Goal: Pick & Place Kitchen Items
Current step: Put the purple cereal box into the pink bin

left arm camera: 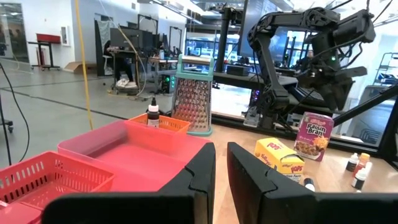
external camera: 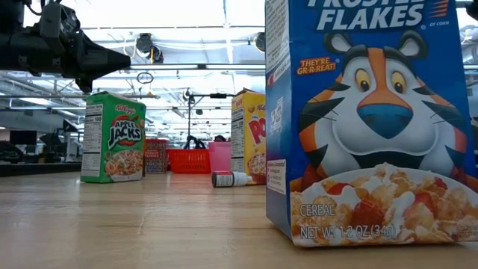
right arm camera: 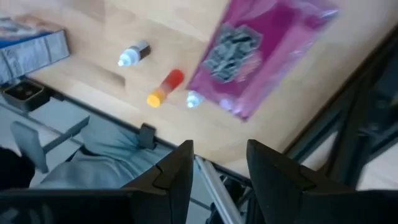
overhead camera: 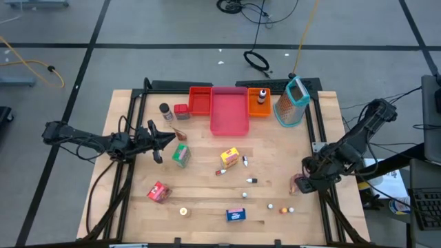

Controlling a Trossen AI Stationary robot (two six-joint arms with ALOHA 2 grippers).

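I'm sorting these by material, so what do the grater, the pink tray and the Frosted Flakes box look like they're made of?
The grater looks like bare metal, with perforated, shiny grey faces; its teal rim may be plastic. The pink tray seems to be moulded plastic, smooth and evenly coloured with a slight sheen. The Frosted Flakes box appears to be printed cardboard, with crisp folded edges and glossy printed graphics.

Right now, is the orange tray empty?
No: in the high view a small dark-capped bottle stands inside the orange tray, next to the pink tray.
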